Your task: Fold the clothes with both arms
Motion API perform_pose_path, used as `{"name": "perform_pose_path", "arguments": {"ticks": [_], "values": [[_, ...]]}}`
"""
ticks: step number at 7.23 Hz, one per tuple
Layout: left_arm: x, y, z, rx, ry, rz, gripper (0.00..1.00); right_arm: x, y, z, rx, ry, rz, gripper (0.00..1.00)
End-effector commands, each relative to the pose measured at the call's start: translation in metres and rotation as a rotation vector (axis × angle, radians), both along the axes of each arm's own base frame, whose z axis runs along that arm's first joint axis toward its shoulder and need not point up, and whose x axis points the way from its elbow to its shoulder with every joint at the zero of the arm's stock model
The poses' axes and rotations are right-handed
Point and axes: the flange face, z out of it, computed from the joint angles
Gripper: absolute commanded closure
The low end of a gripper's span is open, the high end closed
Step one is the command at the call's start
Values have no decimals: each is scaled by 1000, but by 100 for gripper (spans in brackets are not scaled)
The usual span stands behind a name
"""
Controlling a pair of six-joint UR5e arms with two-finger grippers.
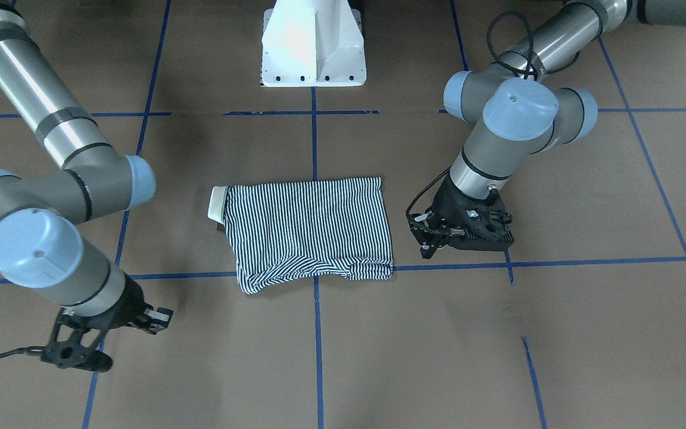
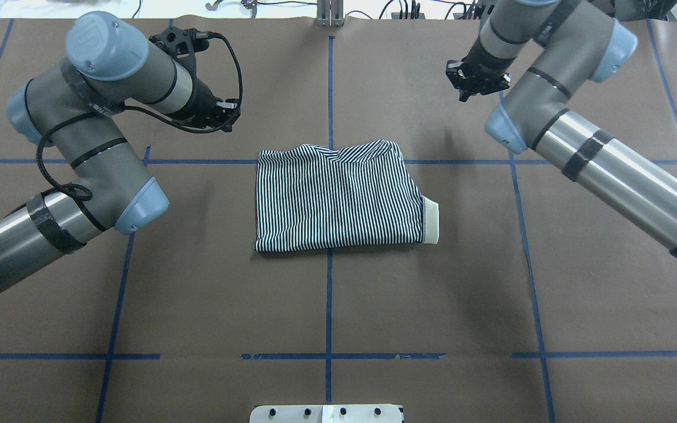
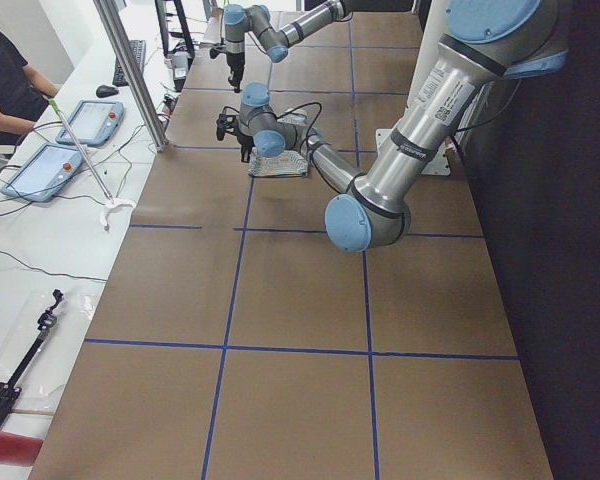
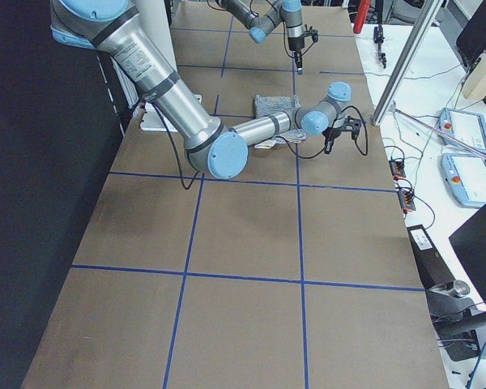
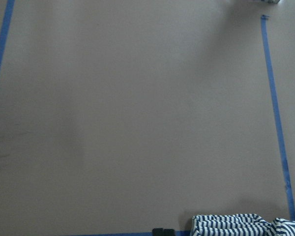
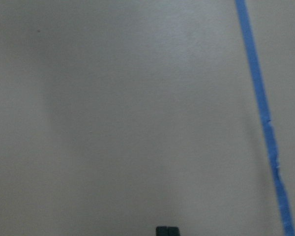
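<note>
The striped polo shirt (image 1: 307, 229) lies folded into a flat rectangle at the table's middle (image 2: 338, 197). Its cream collar (image 2: 431, 220) sticks out on the robot's right side. My left gripper (image 2: 224, 116) hovers beyond the shirt's far left corner (image 1: 429, 241). Its fingertips (image 5: 162, 231) are pressed together and hold nothing. The shirt's edge (image 5: 246, 225) shows at the bottom of the left wrist view. My right gripper (image 2: 466, 88) is over bare table, far right of the shirt (image 1: 90, 357). Its fingertips (image 6: 167, 230) are together and empty.
The white pedestal base (image 1: 313, 44) stands at the robot's side of the table (image 2: 327, 413). Blue tape lines (image 2: 329, 294) grid the brown table cover. A side bench with tablets (image 3: 40, 170) and a seated person (image 3: 5, 70) lies beyond the table's far edge.
</note>
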Motion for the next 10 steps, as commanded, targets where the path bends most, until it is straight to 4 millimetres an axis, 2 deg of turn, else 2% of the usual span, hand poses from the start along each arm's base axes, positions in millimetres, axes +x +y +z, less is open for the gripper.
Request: {"name": "perform_pose_path", "arguments": {"ticks": [1,2,3,4,6,8,9,10], "values": [[63,34,-24,9,9,101,100,88,8,50,44,-24,-50,100],[96,39,-27,-3,-3,138,100,104,10,59,41,-34,-51,100],[121,36,-40,-5,-7,156,100,105,11,62,39,-32,-52,100],[131,29,-36,11,-27,171,100,108,13,69,33,-29,-50,100],[137,18,-22,52,-44,191,100,121,37,78,43,-33,-48,100],[142,-8,-7,74,-24,166,100,125,45,86,38,-31,-48,100],[131,-33,-7,91,-20,142,100,125,48,90,35,-30,-49,100],[111,-59,-4,122,-39,130,100,125,49,92,34,-30,-49,100]]}}
